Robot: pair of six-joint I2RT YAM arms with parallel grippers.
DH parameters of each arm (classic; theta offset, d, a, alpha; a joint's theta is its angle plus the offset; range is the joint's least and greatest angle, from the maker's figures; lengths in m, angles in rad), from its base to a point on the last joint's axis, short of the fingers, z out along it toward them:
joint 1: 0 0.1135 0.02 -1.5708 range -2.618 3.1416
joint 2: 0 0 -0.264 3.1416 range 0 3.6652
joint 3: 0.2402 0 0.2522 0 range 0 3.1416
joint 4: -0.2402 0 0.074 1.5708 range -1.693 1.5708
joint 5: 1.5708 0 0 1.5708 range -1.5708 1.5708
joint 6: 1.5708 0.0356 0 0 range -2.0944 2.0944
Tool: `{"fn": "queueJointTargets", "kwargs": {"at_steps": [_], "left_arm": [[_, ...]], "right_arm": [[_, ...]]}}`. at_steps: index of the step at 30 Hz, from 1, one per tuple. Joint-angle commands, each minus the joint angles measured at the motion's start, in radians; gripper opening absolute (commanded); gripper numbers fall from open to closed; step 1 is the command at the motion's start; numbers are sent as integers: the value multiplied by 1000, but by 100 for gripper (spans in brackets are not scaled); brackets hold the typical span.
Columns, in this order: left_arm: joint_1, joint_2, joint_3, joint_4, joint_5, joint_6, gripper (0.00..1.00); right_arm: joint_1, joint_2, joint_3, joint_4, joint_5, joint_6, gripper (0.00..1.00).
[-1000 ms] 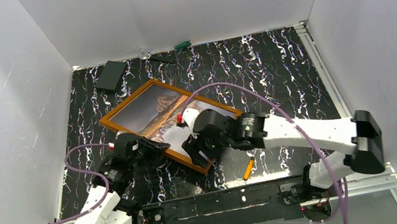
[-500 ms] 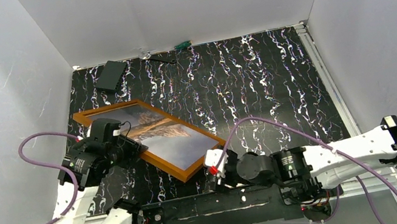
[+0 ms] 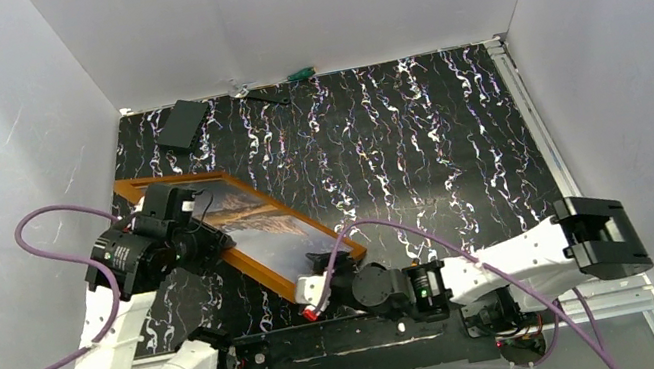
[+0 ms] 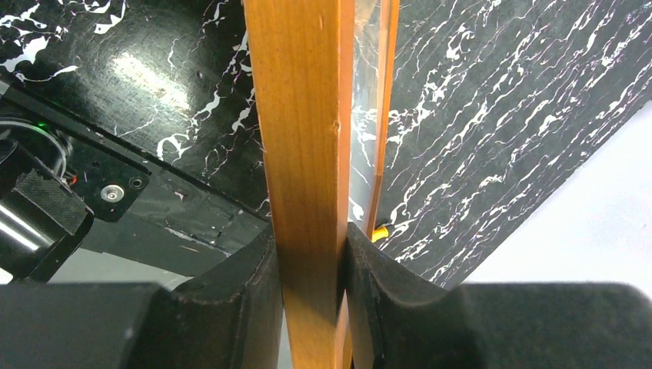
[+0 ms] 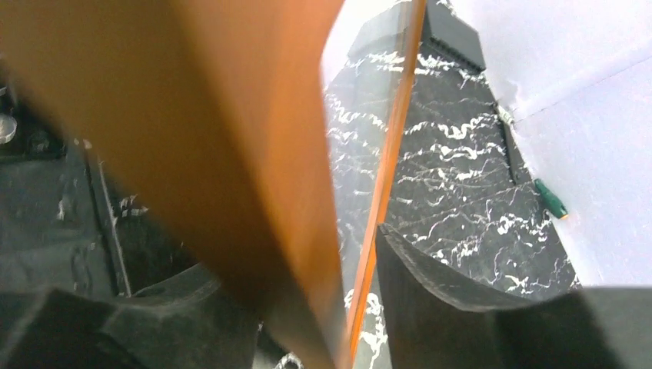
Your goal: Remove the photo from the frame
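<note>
Frame (image 3: 257,273) | left tool (image 4: 309,234) clamped; right tool (image 5: 300,254) now astride corner, seemingly loose

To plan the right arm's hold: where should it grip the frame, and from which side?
The near-corner rail of the frame, from the near side: it is thin and tilted up, so the rail fits between the jaws.
</note>
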Motion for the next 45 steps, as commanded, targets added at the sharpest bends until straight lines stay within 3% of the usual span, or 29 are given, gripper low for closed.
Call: {"fn": "queueJointTargets", "kwargs": {"at_steps": [1,3,6,9,10,12,14,15,18,25,35,45], "left_arm": [[-5,17,53,-116,-57,17,0],[-4,17,49,-117,-65,12,0],[-4,3,32,-113,-72,-3,0],[-4,-13,19,-97,-80,-1,0],[-4,-23,22,-90,-97,5,10],[-4,-53,30,-53,-144,46,56],[-4,-76,54,-24,-185,114,95],[-4,-82,73,-13,-202,161,98],[-4,-93,140,9,-245,320,98],[-4,-150,220,53,-362,516,98],[-4,-185,266,65,-477,640,98],[-4,-205,243,79,-479,675,98]], "right_arm": [[7,61,105,236,111,-147,54],[8,88,95,353,154,-191,48],[10,92,106,317,140,-167,36],[8,88,99,304,116,-114,12],[4,83,79,307,102,-104,8],[-12,66,56,276,64,-60,1],[-32,24,35,216,-3,-13,1],[-43,-4,28,174,-49,14,1],[-89,-79,9,80,-185,79,1],[-269,-216,-18,-70,-523,228,1],[-480,-221,12,-140,-834,385,1],[-665,-93,104,-204,-1144,495,1]]}}
